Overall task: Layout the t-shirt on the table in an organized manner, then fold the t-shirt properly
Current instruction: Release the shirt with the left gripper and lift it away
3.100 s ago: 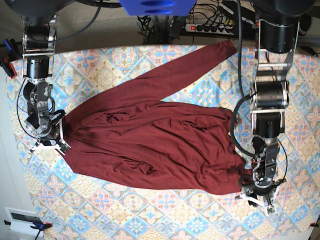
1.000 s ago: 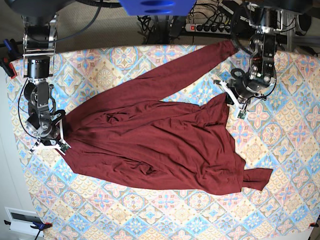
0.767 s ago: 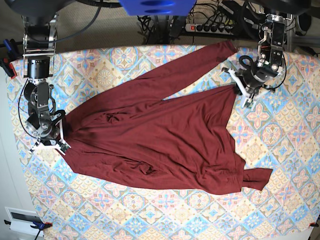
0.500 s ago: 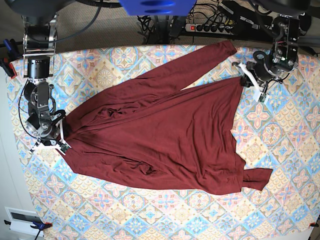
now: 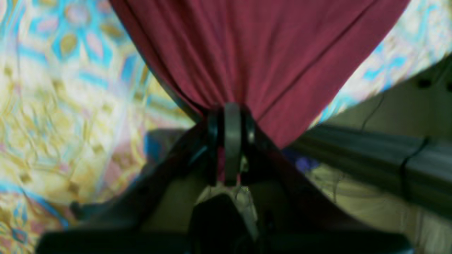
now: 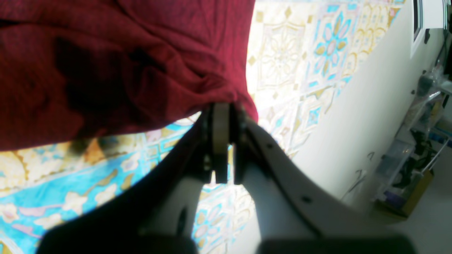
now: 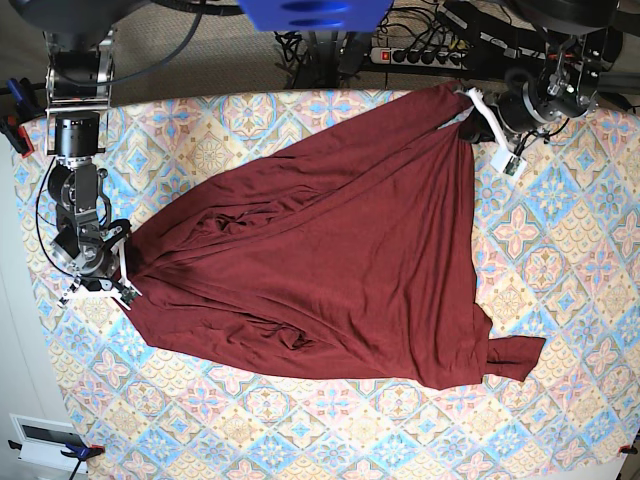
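The dark maroon t-shirt (image 7: 330, 260) lies spread over the patterned table (image 7: 560, 300), stretched into a wide triangle. My left gripper (image 7: 478, 112) is shut on a corner of the t-shirt (image 5: 261, 53) at the table's far right and holds it taut. My right gripper (image 7: 122, 268) is shut on the t-shirt's edge (image 6: 123, 63) at the left side of the table. A folded sleeve end (image 7: 515, 355) lies at the near right.
A power strip and cables (image 7: 420, 50) lie behind the table's far edge. A white wall (image 6: 353, 106) runs beside the table's left edge. Bare patterned cloth shows along the near edge (image 7: 330, 430) and the right side.
My left gripper let go at the near right, took hold of the t-shirt's upper right corner and pulled it to the far right corner, spreading the cloth. My right gripper held still.
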Available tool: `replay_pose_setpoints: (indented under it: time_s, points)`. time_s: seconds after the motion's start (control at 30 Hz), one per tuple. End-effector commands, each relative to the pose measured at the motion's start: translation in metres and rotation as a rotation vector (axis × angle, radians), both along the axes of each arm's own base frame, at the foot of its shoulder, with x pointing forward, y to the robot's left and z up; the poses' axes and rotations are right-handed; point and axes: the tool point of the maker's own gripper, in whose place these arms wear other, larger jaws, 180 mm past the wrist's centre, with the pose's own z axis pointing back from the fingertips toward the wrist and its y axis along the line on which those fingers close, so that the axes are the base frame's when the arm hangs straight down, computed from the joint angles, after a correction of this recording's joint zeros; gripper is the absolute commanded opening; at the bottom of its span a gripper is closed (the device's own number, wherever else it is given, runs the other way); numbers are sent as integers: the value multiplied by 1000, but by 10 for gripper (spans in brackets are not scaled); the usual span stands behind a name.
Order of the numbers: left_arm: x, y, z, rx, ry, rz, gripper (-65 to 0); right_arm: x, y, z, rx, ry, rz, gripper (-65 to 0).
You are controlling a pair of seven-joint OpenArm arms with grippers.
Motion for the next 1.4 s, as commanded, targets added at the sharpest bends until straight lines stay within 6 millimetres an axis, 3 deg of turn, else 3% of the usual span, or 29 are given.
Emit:
replay_pose_setpoints:
  time_s: [0.0,0.13,0.33,0.53,0.83,0.97,1.1,1.37]
  points:
    - [-1,-3,5,-10,-7,-30,-650,13,-9,22,-17,-56,-6,-650]
    - [-5,-2,5,3,3,-69,-650,9,-15,21,-31,-44,-17,-650]
    - [0,7,7,34,-6,-78,-650,-23,-44,6,-45,6,-102,-650]
    - [8,32,6,151,-42,-65,-650,-28,-65,15,-57,-8,-147,-650]
    - [6,48,2,254,-41,-86,-650,-43,-80,11,-95,30,-162,-650]
    - [3,58,-1,315,-39,-101,-650,-48,-94,18,-212,54,-151,-650]
    - [6,67,-1,365,-54,-99,-650,-42,-92,30,-258,30,-125,-650]
    - [21,87,16,375,-114,-15,-629,-48,-83,30,-268,21,-96,-650]
